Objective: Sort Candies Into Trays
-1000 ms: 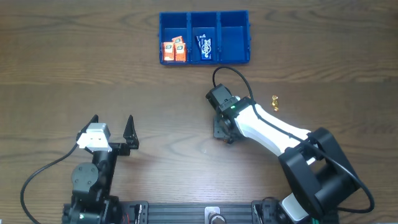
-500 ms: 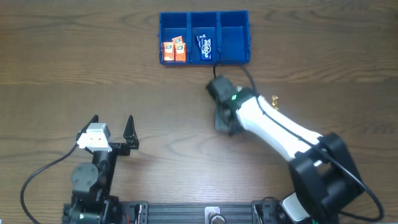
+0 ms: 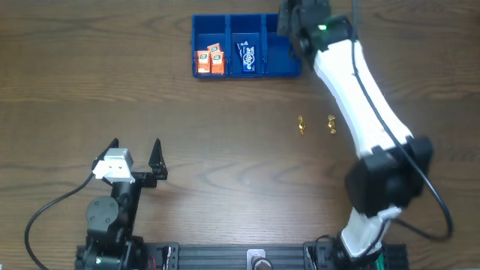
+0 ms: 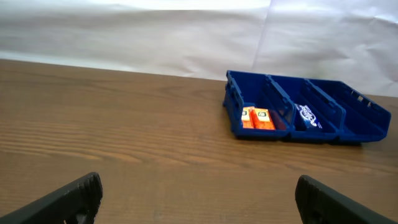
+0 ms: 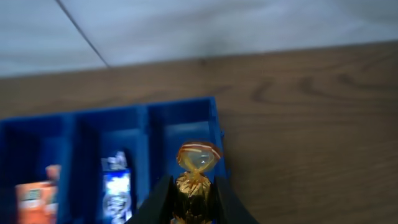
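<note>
Right gripper (image 5: 193, 190) pinches a gold foil-wrapped twist candy (image 5: 198, 163), apparently above the end compartment of the blue three-compartment plastic tray (image 5: 124, 115). It should centre between the walls, lower, then release. Left gripper (image 3: 136, 146) sits spread, well away from the tray.

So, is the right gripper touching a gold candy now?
Touching. The right wrist view shows the gold candy pinched between the right gripper's two fingers.
</note>
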